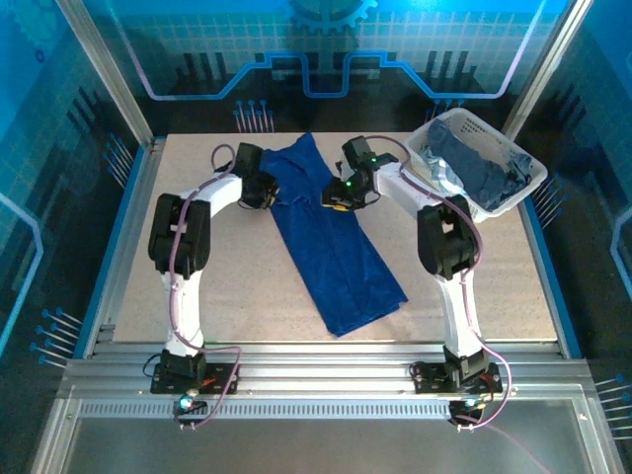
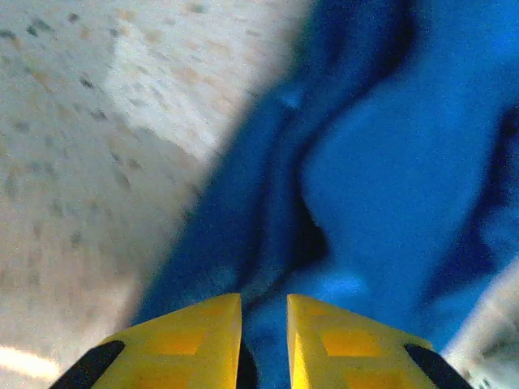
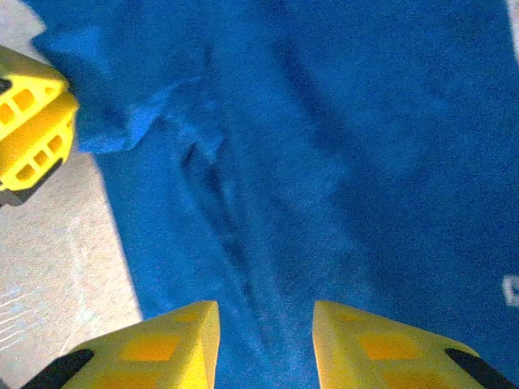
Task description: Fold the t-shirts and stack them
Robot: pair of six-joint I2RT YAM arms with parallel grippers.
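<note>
The royal blue t-shirt lies on the table in a long strip. It runs from the far side down toward the near edge, and it leans a little to the right. The left gripper is at the left edge of the shirt, near its far end. In the left wrist view its yellow fingers are almost together, and blue cloth shows in the thin gap. The speckled table top is on the left there. The right gripper is over the right side of the shirt, across from the left one. In the right wrist view the right gripper's two yellow fingers are apart, with blue cloth between them and wrinkles running toward them. They do not grip the cloth but only hang over it. The left gripper's fingers are at the shirt's bunched edge in that view too. At the far right corner of the table is a white basket. Grey-blue t-shirts lie in a heap inside it.
</note>
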